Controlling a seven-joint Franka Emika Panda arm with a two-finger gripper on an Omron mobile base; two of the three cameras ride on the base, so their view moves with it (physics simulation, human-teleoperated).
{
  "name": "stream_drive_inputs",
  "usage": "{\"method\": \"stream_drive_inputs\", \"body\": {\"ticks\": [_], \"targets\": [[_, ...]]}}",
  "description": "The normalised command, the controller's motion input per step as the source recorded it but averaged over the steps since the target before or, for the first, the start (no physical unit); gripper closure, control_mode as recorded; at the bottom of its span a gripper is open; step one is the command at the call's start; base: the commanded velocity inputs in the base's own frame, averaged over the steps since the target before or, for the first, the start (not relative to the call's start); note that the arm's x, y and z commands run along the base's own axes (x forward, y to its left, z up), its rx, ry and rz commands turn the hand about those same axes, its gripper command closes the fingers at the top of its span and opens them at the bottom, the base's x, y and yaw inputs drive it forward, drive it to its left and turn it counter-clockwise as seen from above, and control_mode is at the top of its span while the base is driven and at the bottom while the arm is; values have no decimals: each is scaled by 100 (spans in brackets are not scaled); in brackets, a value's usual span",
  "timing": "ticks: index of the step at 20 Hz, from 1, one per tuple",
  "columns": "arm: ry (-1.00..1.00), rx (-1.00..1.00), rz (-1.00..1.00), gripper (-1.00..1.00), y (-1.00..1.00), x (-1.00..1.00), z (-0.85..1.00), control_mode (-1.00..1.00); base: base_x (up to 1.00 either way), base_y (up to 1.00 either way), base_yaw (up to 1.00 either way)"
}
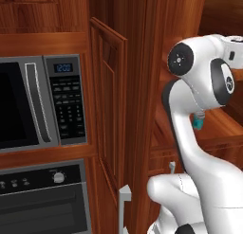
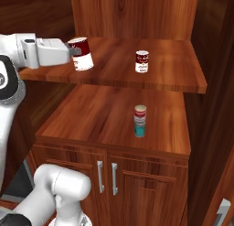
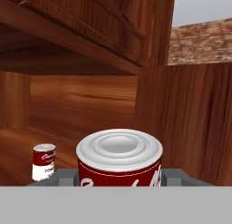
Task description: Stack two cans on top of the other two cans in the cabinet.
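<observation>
My gripper (image 2: 73, 50) is shut on a white can with a red band near its top (image 2: 80, 53), held slightly tilted over the left end of the cabinet's upper shelf (image 2: 173, 76). In the hand view that held can (image 3: 119, 157) shows its pale lid between the fingertips. A soup tin, dark red above and white below (image 2: 142, 61), stands upright on the same shelf to the right, and appears small at the left as the soup tin (image 3: 44, 161) in the hand view. On the lower shelf (image 2: 91, 115) a red can with a pale top (image 2: 140, 112) sits stacked on the teal can (image 2: 140, 129).
The cabinet's panelled door (image 1: 110, 110) stands open to the left, with a microwave (image 1: 38, 105) and an oven (image 1: 42, 200) beyond it. Two lower doors with handles (image 2: 106, 177) close the space under the lower shelf. The cabinet's side wall (image 2: 212, 106) bounds the right.
</observation>
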Motion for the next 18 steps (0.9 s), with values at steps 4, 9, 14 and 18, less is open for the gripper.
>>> {"method": "stream_drive_inputs", "body": {"ticks": [4, 9, 14, 18], "targets": [[3, 0, 0, 100, -13, 46, 1, -100, 0, 0, 0], [0, 1, 0, 100, -21, 39, 0, -100, 0, 0, 0], [-1, 3, 0, 100, -23, 37, 0, -100, 0, 0, 0], [0, 3, 0, 100, -17, 39, 1, -100, 0, 0, 0]]}}
